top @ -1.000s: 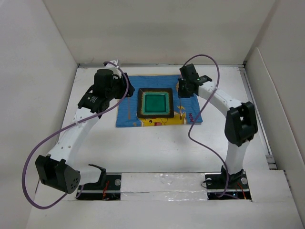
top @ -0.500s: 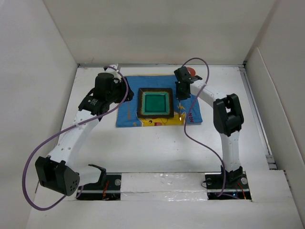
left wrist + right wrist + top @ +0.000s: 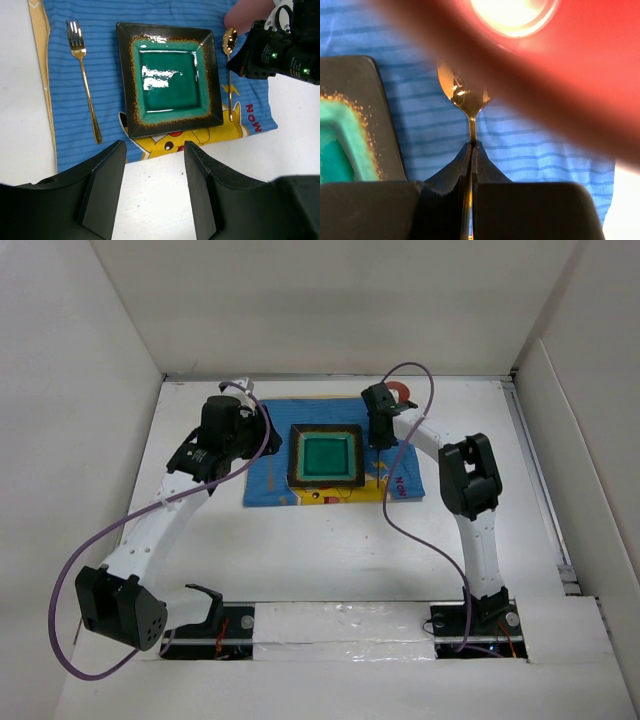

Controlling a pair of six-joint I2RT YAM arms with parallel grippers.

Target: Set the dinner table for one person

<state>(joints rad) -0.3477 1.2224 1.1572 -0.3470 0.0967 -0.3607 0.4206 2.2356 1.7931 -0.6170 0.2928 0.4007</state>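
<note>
2 claws: right claw [image 3: 471, 146] tight on gold spoon [image 3: 464, 92], left claw [image 3: 154, 149] agape; fork [image 3: 86, 85] clearest in left wrist view

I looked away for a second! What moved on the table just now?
The right claw, shut on the gold metal spoon, slid a little left toward the square green-glazed plate, its elbow folding in. The open left claw, plate and blue striped cloth mat stayed put.

Plain white walls [image 3: 330, 300] all round
</note>
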